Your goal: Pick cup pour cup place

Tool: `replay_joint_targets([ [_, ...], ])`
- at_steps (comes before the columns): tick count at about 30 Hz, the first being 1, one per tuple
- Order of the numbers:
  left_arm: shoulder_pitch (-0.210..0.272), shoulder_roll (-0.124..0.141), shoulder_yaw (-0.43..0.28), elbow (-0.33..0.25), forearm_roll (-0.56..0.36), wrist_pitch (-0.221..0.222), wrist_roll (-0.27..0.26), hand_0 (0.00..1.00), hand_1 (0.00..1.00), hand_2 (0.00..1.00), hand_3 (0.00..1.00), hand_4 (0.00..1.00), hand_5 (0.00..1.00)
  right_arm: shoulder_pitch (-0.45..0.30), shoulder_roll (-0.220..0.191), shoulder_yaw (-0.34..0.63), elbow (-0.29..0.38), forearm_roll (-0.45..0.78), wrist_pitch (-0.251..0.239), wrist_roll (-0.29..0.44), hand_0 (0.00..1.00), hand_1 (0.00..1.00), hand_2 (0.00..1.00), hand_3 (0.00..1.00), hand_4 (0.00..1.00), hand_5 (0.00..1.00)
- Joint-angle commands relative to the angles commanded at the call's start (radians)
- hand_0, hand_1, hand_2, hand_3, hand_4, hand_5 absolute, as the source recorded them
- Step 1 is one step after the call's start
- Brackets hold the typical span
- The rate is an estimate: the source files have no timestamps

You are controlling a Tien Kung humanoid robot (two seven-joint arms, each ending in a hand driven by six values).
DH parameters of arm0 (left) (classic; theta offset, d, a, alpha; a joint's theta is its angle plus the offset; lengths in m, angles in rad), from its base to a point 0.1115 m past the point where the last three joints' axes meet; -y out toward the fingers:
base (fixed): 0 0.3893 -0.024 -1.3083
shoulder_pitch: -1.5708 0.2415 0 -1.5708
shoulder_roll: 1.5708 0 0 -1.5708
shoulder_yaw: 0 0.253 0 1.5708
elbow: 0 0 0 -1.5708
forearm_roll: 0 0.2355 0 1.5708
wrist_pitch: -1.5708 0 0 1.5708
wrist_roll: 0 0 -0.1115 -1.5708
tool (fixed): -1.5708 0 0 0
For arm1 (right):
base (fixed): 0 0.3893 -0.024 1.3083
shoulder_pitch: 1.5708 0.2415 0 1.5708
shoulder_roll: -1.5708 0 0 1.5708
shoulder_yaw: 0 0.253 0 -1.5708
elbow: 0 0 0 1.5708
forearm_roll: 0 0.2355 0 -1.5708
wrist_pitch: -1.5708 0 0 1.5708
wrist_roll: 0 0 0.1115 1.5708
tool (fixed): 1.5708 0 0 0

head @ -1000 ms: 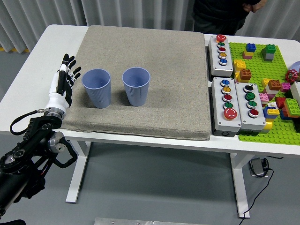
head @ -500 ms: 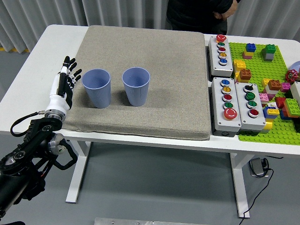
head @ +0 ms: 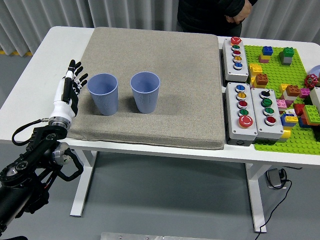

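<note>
Here, in the head view, we look down on a white table (head: pixel 30 75) covered largely by a grey mat (head: pixel 165 75), which serves as our landmark. Two pale blue cups stand upright and side by side on the mat's near left part: the left cup (head: pixel 103 93) close to the mat's left edge, the right cup (head: pixel 145 92) just beside it, the two not touching. Both are ribbed, tapering paper-style cups with open mouths; both look empty. Our left hand (head: pixel 69 89) hangs at the mat's left edge, just beside the left cup, its fingers straight, slightly spread and holding nothing. Our right hand is out of view.

To the right of the mat sit button boxes (head: pixel 243 102) and a green board of toy bricks (head: pixel 287 87). Beyond the mat's far edge a person (head: pixel 212 12) stands, hands away from the table.

We judge that the cups look light, so a sideways brush from the hand could topple the left cup into its neighbour, and too firm a squeeze could crumple its wall.
</note>
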Motion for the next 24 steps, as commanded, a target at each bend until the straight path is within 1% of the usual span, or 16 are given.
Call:
replay_joint_targets([
  [24,0.000,0.002,-0.004,-0.006,0.007,0.003,0.005,0.894,0.895,0.960,0.913,0.769,0.998,0.004,-0.003,-0.001,-0.001,0.002,-0.001,0.002,0.697,0.634,0.595,0.594,0.002,0.252],
])
